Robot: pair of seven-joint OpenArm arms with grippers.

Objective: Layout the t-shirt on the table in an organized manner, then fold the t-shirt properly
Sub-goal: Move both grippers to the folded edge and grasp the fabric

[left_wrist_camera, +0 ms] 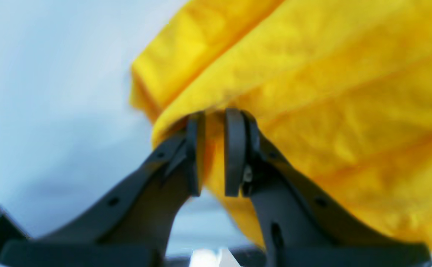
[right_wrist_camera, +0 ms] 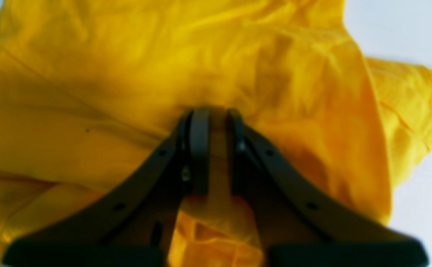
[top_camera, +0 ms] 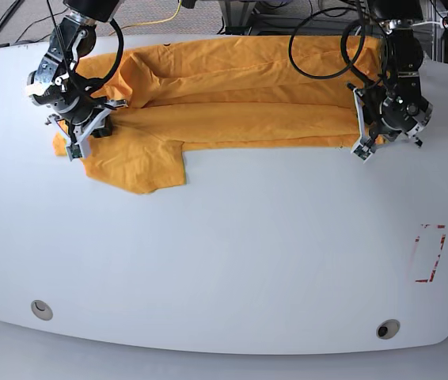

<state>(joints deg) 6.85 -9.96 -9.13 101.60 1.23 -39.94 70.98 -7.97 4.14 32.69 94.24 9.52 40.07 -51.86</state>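
The orange-yellow t-shirt (top_camera: 232, 119) lies stretched across the far part of the white table (top_camera: 248, 253), doubled over lengthwise, with a sleeve flap hanging toward the front at the left. My left gripper (top_camera: 366, 134) is at the shirt's right end. In the left wrist view it (left_wrist_camera: 216, 118) is shut on a fold of the shirt (left_wrist_camera: 312, 92). My right gripper (top_camera: 85, 131) is at the shirt's left end. In the right wrist view it (right_wrist_camera: 216, 115) is shut on bunched fabric of the shirt (right_wrist_camera: 127, 74). Both wrist views are blurred.
A red tape outline (top_camera: 430, 253) is at the right of the table. Two round grey grommets (top_camera: 41, 309) (top_camera: 388, 328) sit near the front edge. Cables and floor lie beyond the far edge (top_camera: 168, 16).
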